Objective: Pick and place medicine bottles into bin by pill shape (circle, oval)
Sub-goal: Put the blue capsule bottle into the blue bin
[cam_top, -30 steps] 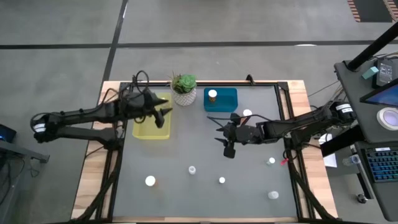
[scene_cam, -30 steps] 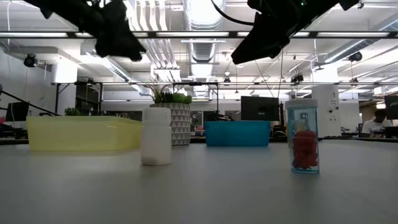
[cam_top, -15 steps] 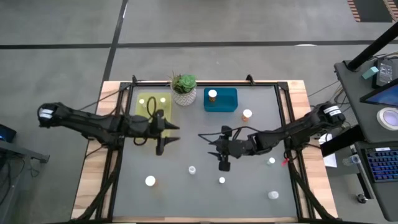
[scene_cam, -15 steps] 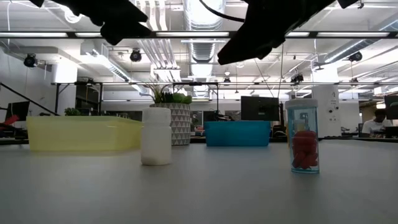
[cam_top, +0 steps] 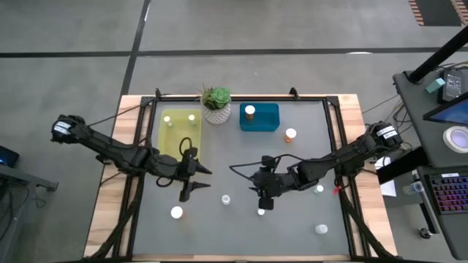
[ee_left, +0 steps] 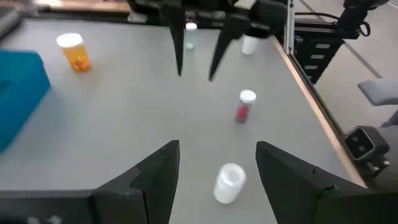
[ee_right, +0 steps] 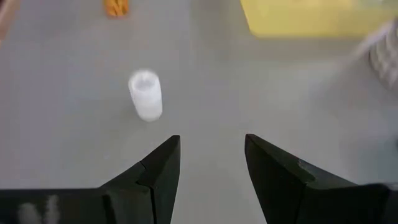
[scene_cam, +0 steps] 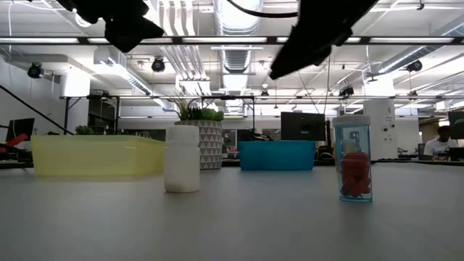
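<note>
Small white-capped medicine bottles stand scattered on the grey table. A white one stands near the middle and also shows in the low view. Beside it are a clear one with red pills and an amber one. My left gripper hangs open above the table, left of the white bottle. My right gripper hangs open right of that bottle, near the red-pill bottle. Both grippers are empty.
A yellow bin holds two bottles at the far left. A blue bin holds one. A potted plant stands between the bins. More bottles stand at the right. The two grippers face each other closely.
My left gripper has left the yellow bin and gone toward the table's near edge and a little right, staying open. My right gripper has gone toward the near edge and slightly left, toward the white and red-pill bottles, also staying open. No bottle has moved.
</note>
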Controlling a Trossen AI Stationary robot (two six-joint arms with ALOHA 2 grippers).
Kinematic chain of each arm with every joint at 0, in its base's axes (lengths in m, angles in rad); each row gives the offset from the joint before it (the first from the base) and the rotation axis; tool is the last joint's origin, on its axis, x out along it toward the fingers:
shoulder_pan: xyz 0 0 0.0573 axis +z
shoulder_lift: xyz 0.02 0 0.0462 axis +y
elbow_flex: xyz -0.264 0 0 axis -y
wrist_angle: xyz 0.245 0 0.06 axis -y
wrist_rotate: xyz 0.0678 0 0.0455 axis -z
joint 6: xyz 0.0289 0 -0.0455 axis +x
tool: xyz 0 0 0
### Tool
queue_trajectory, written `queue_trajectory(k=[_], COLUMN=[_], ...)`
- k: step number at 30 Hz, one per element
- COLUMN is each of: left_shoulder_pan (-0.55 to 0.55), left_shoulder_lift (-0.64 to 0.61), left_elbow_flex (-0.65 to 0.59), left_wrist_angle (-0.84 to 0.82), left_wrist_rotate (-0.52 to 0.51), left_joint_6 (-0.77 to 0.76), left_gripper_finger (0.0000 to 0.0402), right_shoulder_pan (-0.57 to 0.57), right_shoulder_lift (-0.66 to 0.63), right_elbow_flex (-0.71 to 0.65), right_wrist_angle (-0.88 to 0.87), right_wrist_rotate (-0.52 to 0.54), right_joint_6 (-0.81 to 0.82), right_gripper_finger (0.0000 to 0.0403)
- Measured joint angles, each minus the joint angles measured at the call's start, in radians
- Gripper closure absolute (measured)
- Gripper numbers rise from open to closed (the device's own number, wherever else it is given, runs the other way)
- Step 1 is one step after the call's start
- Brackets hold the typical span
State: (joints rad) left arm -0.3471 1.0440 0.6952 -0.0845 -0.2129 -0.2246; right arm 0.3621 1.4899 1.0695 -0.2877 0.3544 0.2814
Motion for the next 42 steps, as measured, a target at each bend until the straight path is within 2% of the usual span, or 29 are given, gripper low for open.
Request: queue_trajectory(k=[4, 8, 12, 18, 31, 33, 38, 42], left_shoulder_pan=[-0.024, -0.042, -0.063, -0.087, -0.088, -0.088, -0.087, -0.087], left_shoulder_lift=[0.035, 0.081, 0.134, 0.199, 0.203, 0.203, 0.203, 0.203], left_elbow_flex=[0.000, 0.001, 0.020, 0.072, 0.091, 0.090, 0.090, 0.090], left_wrist_angle=[0.005, 0.007, 0.006, 0.010, 0.006, 0.006, 0.006, 0.005], left_wrist_rotate=[-0.002, -0.001, 0.004, 0.011, 0.009, 0.009, 0.003, 0.003], left_joint_6=[-0.057, -0.120, -0.162, -0.132, -0.109, -0.109, -0.109, -0.108], left_gripper_finger=[0.0204, 0.0204, 0.0204, 0.0204, 0.0204, 0.0204, 0.0204, 0.0204], right_shoulder_pan=[0.011, 0.042, 0.096, 0.156, 0.194, 0.200, 0.215, 0.214], right_shoulder_lift=[-0.001, -0.002, -0.003, 0.001, 0.039, 0.055, 0.086, 0.098], right_elbow_flex=[0.038, 0.052, 0.039, 0.021, 0.015, 0.016, 0.016, 0.016], right_wrist_angle=[-0.153, -0.211, -0.213, -0.202, -0.205, -0.201, -0.184, -0.178], right_wrist_rotate=[-0.078, -0.172, -0.175, -0.172, -0.167, -0.167, -0.103, -0.103], right_joint_6=[0.084, 0.096, 0.094, 0.146, 0.137, 0.095, 0.081, 0.127], right_gripper_finger=[0.0229, 0.0229, 0.0229, 0.0229, 0.0230, 0.0244, 0.0310, 0.0321])
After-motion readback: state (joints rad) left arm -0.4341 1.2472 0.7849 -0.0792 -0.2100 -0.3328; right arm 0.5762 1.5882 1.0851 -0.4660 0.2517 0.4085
